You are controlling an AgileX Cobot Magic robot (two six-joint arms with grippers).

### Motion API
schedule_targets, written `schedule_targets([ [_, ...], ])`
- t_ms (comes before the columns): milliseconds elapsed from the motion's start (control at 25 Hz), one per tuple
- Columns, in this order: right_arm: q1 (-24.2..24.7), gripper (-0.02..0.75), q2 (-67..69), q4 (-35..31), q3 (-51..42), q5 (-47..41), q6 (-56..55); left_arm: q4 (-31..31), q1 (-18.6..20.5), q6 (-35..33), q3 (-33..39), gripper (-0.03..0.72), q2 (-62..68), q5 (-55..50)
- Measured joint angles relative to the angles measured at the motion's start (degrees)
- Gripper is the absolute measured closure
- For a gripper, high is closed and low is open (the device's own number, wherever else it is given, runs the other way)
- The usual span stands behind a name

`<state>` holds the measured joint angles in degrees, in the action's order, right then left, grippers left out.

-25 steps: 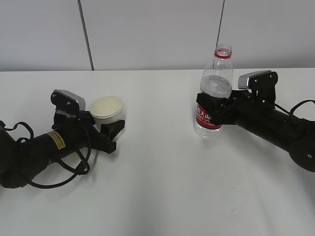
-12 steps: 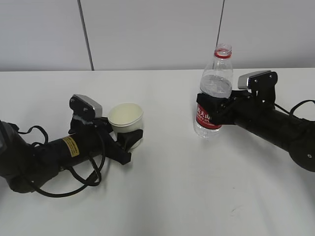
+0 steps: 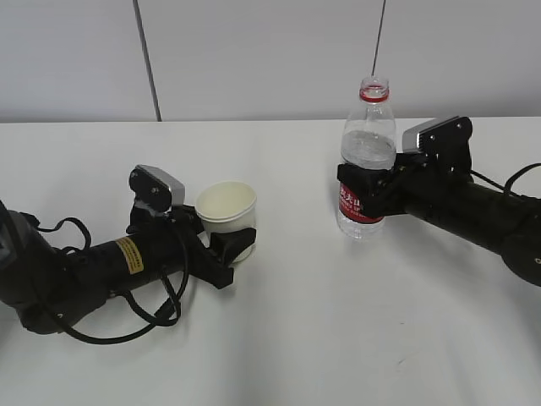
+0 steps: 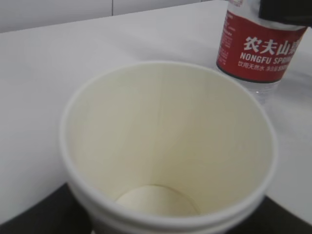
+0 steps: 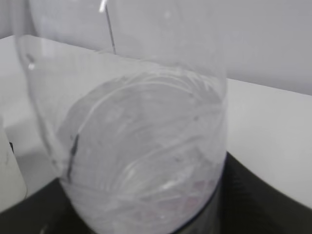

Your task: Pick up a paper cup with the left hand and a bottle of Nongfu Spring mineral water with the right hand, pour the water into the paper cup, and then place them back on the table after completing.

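Note:
My left hand, the black arm with the yellow sticker, has its gripper shut on a white paper cup, held upright left of centre. The cup fills the left wrist view and its inside looks empty. My right hand has its gripper shut on the Nongfu Spring bottle, clear with a red label and red neck ring, uncapped and upright. The bottle fills the right wrist view; its label shows in the left wrist view. The water is hard to tell apart inside the clear bottle.
The white table runs under both arms, with a pale wall behind it. Black cables loop beside the left arm. A gap of bare tabletop lies between cup and bottle.
My left gripper has carried the cup rightward, toward the bottle. My right gripper has tilted the bottle slightly more upright.

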<state>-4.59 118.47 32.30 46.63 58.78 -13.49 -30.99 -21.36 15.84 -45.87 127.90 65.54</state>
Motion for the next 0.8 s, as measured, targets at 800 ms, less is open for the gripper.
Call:
schedule_targets([
  [800, -3.6, 0.282, -6.1, -0.6, 3.1, -19.0, 8.5, -1.6, -0.7, 2.1, 0.0, 0.269, -1.3, -0.1],
])
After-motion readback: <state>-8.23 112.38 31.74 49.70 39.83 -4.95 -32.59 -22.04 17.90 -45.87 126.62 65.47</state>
